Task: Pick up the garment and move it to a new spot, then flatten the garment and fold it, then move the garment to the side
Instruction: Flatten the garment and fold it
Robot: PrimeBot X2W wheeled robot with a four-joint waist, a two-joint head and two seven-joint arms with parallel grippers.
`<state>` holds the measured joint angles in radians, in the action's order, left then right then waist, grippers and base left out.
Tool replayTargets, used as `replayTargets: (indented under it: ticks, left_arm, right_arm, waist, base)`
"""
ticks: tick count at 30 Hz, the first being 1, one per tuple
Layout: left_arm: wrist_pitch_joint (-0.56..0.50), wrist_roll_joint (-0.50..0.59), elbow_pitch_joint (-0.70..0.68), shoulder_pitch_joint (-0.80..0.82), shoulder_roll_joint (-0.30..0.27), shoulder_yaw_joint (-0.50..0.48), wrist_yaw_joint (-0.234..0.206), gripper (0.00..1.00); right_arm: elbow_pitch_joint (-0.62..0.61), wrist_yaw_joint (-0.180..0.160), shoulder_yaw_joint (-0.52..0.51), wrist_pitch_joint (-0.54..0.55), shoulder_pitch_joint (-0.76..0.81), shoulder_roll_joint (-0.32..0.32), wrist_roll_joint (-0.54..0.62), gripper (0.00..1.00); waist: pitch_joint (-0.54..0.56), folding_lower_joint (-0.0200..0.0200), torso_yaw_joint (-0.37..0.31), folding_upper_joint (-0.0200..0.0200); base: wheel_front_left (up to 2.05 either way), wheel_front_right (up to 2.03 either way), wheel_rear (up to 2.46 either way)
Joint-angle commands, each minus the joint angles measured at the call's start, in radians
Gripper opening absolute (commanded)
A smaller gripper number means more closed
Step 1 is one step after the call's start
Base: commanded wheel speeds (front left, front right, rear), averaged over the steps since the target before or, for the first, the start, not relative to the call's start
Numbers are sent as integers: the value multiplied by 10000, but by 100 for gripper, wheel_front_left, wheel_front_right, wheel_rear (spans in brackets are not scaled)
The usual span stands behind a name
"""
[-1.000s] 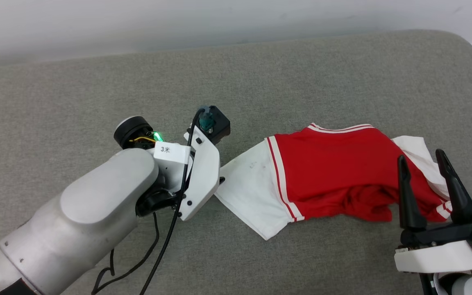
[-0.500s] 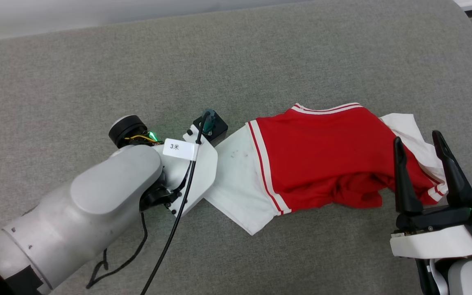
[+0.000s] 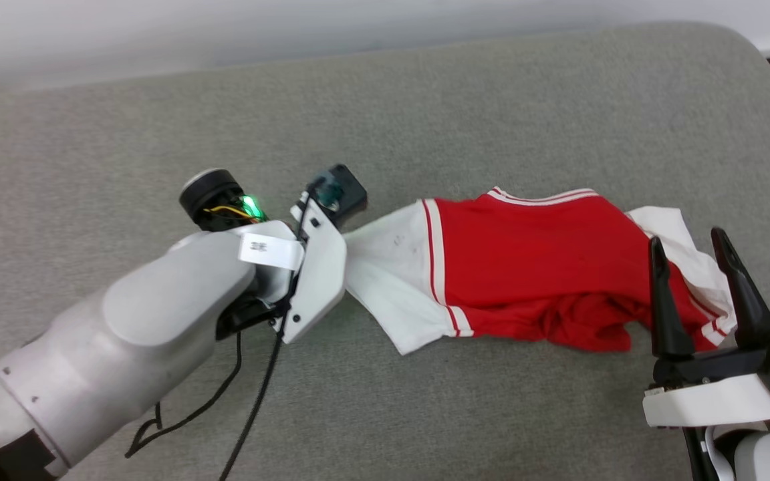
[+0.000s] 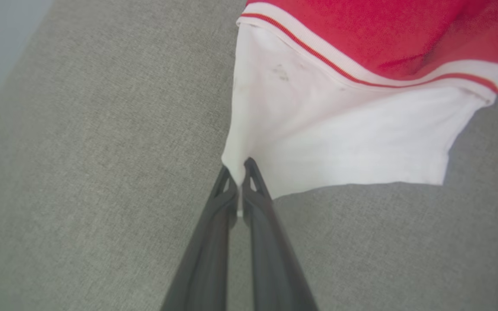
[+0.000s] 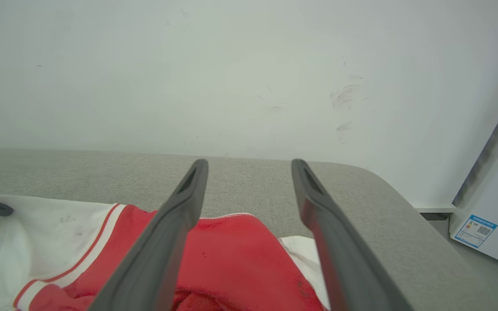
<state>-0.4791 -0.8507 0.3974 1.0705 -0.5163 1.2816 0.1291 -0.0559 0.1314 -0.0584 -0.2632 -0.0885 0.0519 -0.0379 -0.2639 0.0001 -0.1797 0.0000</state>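
Red with white sleeves, the crumpled short-sleeved jersey shirt (image 3: 525, 260) lies on the grey cloth cushion (image 3: 425, 100), toward three o'clock. Our left gripper (image 4: 240, 179) pinches the corner of the white sleeve (image 4: 339, 129) at nine o'clock, we think to lift the shirt. Our right gripper (image 3: 687, 237) hovers at four o'clock, fingers spread, holding nothing. The cushion carries most of the shirt.

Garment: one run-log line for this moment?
left gripper: shut on garment sleeve corner | right gripper: open, near opposite sleeve | surface: grey cushion
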Motion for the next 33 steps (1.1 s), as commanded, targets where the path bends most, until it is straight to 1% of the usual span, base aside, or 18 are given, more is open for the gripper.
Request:
replayTargets:
  ticks: [1, 5, 10, 14, 19, 24, 27, 29, 31, 33]
  left_arm:
    - [276, -100, 59, 24, -119, -9, 2, 0]
    - [1137, -349, 144, 73, -582, -26, 2, 0]
    - [1764, -847, 407, -524, -1219, -188, -1, 0]
    - [2027, -1086, 725, -1058, -1728, -245, -109, 0]
    - [2207, -1584, 1063, -1783, -2293, -410, -355, 0]
    - [2372, -1920, 1300, -2301, -2657, -505, -557, 0]
    - [2492, -2030, 1305, -2444, -2686, -563, -626, 0]
    - [2598, -2071, 1246, -2425, -2647, -622, -652, 0]
    - [2683, -2007, 1138, -2302, -2591, -659, -689, 0]
    - [2760, -1964, 1021, -2185, -2528, -710, -736, 0]
  right_arm:
    - [49, -15, -54, -20, 155, -32, 42, 100]
    - [118, -15, -169, -20, 392, -31, 107, 100]
    - [232, -15, -288, -20, 640, -31, 211, 100]
    - [307, -15, -369, -20, 779, -29, 271, 100]
    - [447, -15, -465, -20, 875, -30, 323, 100]
    - [759, -15, -706, -18, 868, -26, 458, 100]
    - [967, -15, -848, -20, 631, 202, 361, 100]
    - [1117, -15, -918, -19, 337, 463, 197, 100]
    - [1286, -15, -856, 98, -37, 849, -3, 100]
    - [1432, -15, -659, 508, -537, 1384, -266, 100]
  waist:
    - [344, -1, 279, 0]
    - [728, -1, 620, 0]
    - [1050, -1, 1015, 0]
    - [1168, -1, 1254, 0]
    - [1215, -1, 1429, 0]
    - [1238, -1, 1514, 0]
    - [1258, -1, 1575, 0]
    - [1292, -1, 1617, 0]
    - [1311, -1, 1663, 0]
    - [1317, -1, 1708, 0]
  base:
    - [0, 0, 0]
    - [0, 0, 0]
    - [0, 0, 0]
    - [0, 0, 0]
    - [0, 0, 0]
    - [0, 0, 0]
    - [0, 0, 0]
    - [0, 0, 0]
    - [0, 0, 0]
    - [0, 0, 0]
